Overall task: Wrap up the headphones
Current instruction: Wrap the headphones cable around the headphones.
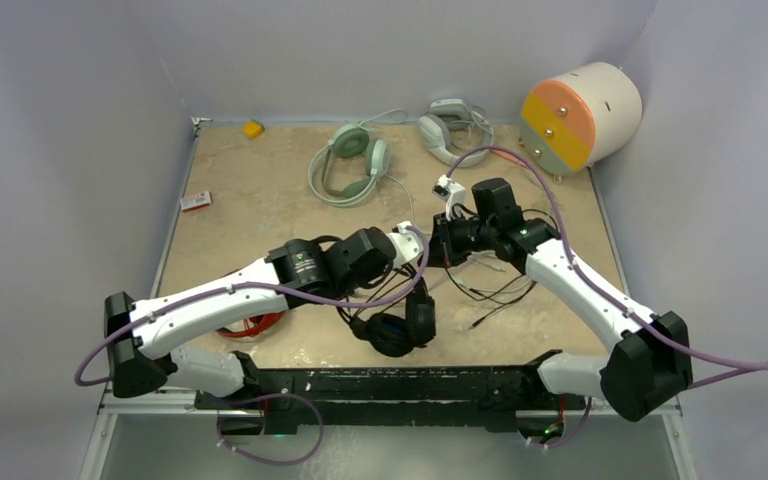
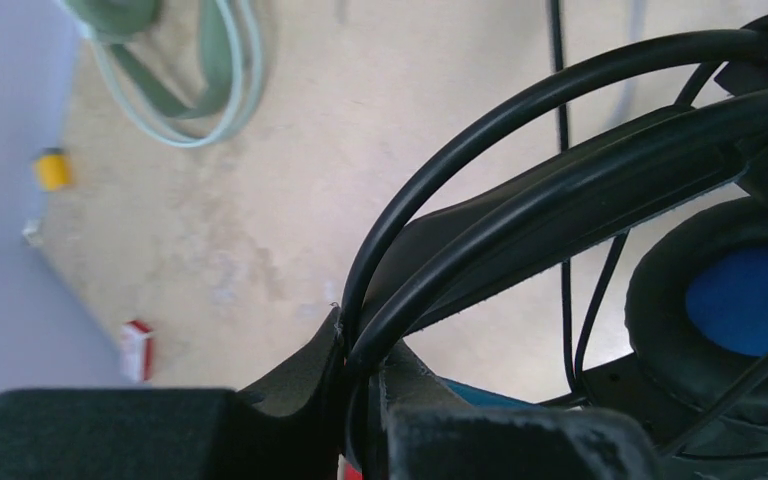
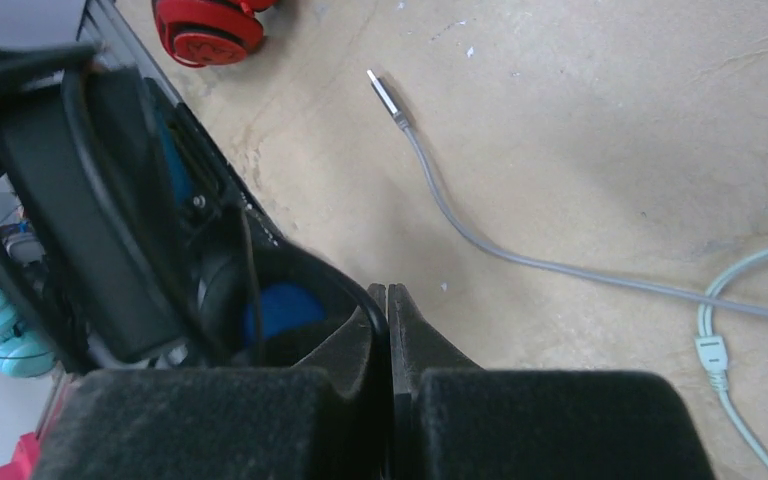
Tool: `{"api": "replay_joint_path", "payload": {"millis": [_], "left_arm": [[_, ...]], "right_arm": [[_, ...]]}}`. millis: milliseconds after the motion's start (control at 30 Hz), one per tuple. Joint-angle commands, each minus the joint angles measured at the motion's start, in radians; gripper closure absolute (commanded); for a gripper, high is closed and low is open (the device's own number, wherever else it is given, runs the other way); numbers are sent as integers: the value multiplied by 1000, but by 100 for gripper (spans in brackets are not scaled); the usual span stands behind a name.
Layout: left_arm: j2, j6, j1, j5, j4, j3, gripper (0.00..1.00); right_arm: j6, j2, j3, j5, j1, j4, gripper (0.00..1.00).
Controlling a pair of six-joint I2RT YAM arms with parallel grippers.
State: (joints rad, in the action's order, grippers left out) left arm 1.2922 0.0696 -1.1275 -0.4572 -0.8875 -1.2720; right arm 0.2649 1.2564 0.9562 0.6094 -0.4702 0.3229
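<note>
L gripper (image 2: 360,362) jaws are clamped on the headband + a cable loop of the black over-ear headset with blue ear cups (image 2: 750,300), which is mid-table nr the front edge. R gripper (image 3: 390,300) jaws are pressed together w/ a thin black strand by the tips, can't tell if it's caught. Mottled beige tabletop (image 1: 250,220), pale lilac-grey walls (image 1: 60,150) on 3 sides. Pale mint-green headset (image 1: 345,160) lies at the back, red-and-black headset (image 3: 205,25) front left, partly under the L arm.
</note>
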Motion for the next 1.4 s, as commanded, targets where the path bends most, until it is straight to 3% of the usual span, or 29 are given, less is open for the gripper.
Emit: {"api": "replay_joint_path", "payload": {"millis": [0,167,333,533,800,967,1133,1233,1367], "left_arm": [[39,211,-14,-242,24,-1,100],[61,327,-14,-317,92,38,100],[58,372,-14,-390,174,44,100],[66,321,-14,-409,216,21,100],[104,97,-7,-397,208,-43,100],[143,-56,4,-431,166,-92,100],[265,-379,49,-531,-59,-215,100],[349,-588,129,-475,-234,-330,100],[437,-747,192,-420,-365,-435,100]], "right_arm": [[-58,-36,93,-71,19,124,100],[-77,-61,112,-73,19,184,100],[-46,-94,111,130,19,170,97],[134,-182,58,288,19,34,88],[314,-216,-34,303,15,-97,92],[414,-244,-113,215,-24,-199,94],[448,-263,-134,56,-105,-203,94],[472,-268,-157,-24,-166,-233,93],[473,-256,-169,-115,-239,-259,92]]}}
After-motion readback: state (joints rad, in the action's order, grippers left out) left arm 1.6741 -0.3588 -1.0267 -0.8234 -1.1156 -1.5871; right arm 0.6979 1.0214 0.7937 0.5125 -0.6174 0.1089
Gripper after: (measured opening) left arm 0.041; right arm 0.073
